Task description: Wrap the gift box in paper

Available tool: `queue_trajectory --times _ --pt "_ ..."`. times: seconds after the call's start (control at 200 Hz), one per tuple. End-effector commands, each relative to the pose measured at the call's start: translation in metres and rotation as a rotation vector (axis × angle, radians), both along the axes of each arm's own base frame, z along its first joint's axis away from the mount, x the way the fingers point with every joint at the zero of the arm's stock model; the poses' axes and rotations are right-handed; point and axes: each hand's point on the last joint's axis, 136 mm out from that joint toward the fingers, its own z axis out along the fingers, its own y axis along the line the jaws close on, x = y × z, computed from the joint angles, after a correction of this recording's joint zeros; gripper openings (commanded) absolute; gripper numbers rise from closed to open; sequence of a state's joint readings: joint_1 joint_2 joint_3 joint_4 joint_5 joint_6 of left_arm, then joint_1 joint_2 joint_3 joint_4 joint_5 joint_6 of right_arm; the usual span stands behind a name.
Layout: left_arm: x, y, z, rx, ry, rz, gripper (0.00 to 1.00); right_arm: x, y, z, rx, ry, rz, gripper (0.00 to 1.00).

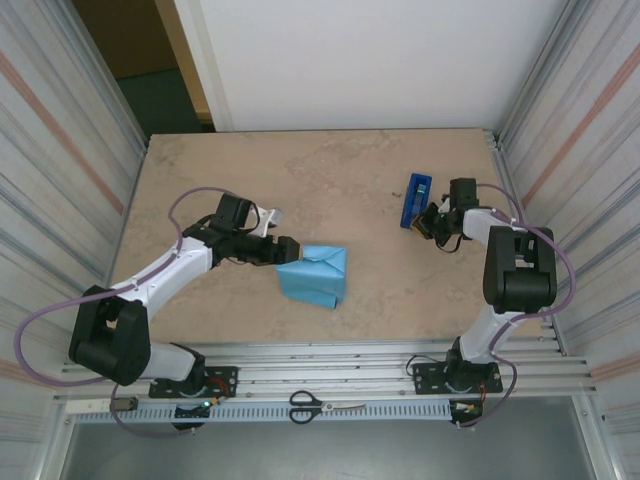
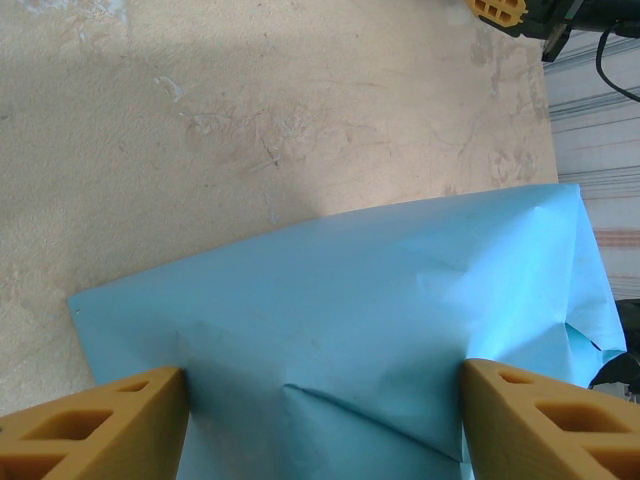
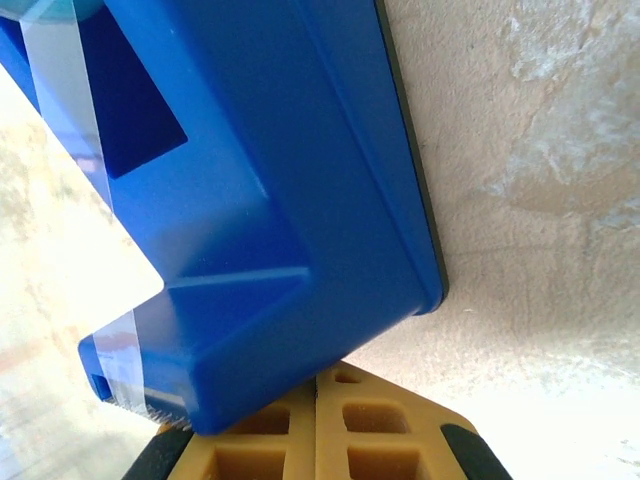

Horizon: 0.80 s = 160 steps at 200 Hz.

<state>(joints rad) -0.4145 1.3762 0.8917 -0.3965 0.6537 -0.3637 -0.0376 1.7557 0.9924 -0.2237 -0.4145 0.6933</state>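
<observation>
Left gripper (image 1: 288, 248) straddles the folded paper (image 1: 318, 272), jaws spread apart

Sky-blue paper (image 1: 313, 275), folded into a creased boxy bundle, mid-table

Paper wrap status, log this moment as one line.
paper: folded bundle, light-blue side out | left gripper: open, straddling paper | right gripper: shut, at tape dispenser
</observation>
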Motion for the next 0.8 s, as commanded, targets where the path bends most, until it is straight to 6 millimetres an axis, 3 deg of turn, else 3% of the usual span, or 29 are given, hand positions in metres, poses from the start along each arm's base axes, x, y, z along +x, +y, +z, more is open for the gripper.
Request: queue_trajectory --times 0.0,0.22,0.586,0.651,0.797 --pt "-0.022 0.009 -0.032 0.095 0.109 -0.01 0.69 -0.041 -0.009 -0.033 -0.102 0.19 0.025 0.0" --pt "-0.022 0.009 -0.033 0.095 0.11 -0.014 0.69 -0.046 -0.008 -0.017 -0.175 0.183 0.057 0.0" --pt "-0.023 0.009 -0.033 0.097 0.112 -0.015 0.69 -0.046 -0.013 -0.029 -0.103 0.194 0.034 0.0" --pt "-0.022 0.008 -0.032 0.095 0.109 -0.016 0.69 -0.045 -0.008 -0.023 -0.069 0.167 0.047 0.0" --pt "-0.021 0.008 -0.031 0.097 0.107 -0.015 0.69 -0.055 0.009 0.012 -0.027 0.091 0.11 0.0"
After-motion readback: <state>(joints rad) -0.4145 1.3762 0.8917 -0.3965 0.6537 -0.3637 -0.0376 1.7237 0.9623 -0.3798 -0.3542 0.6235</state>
